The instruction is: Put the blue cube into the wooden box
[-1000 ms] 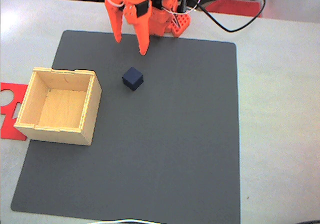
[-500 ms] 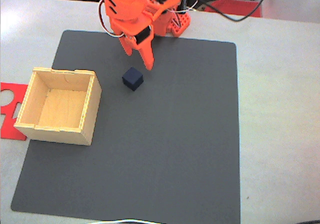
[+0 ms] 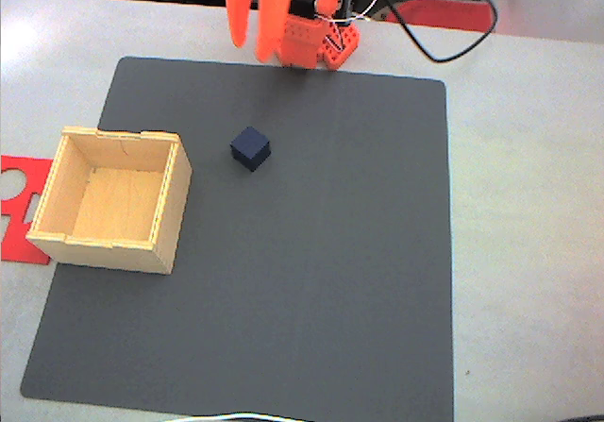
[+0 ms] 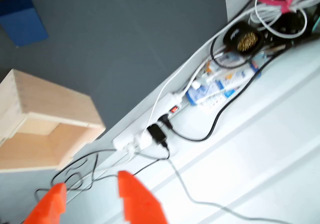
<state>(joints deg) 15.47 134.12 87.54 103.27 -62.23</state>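
The cube (image 3: 250, 147) sits on the dark mat (image 3: 311, 280) exactly where it sat a second ago, toward the table's (image 3: 528, 205) far edge and a little right of the box (image 3: 113, 198) in the fixed view, apart from it and untouched. The box is likewise unmoved near the left edge, open and empty, with the red plate (image 3: 17, 205) poking out from under its left side.

What has changed is the arm. Half a second ago its fingers (image 3: 253, 21) hung just behind the cube; now they have pulled up and back to the far edge, above the orange base (image 3: 316, 42), well clear of the cube. They are narrowly parted and hold nothing; the wrist view shows two orange fingertips (image 4: 95, 201) with a gap between them, the cube (image 4: 22, 18) far off in the top left corner, the box (image 4: 45, 129) at left.

So the approach seems to have been abandoned or reset: no grasp is made, and the reach down to the cube is yet to do.
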